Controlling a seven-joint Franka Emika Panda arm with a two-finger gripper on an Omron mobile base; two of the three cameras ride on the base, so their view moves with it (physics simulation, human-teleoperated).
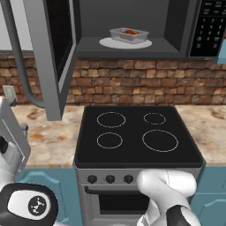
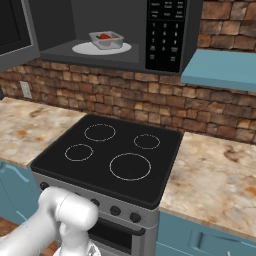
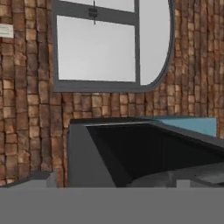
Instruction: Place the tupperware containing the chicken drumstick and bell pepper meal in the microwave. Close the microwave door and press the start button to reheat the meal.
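Sitting on the plate [image 1: 106, 43] inside the microwave [image 1: 176, 26]: the tupperware [image 1: 129, 35]; door [image 1: 48, 53] hanging open; keypad [image 2: 166, 35] writing unreadable; gripper spread open.

The microwave [image 1: 132, 48] is a wide gray box mounted above the black stove [image 1: 137, 132], its dark cavity open. On its white round turntable plate [image 1: 110, 43] sits the clear tupperware [image 1: 129, 35], upright, with red food inside. The microwave door [image 1: 50, 53], gray-framed with a dark window, is swung open at the cavity's left side.
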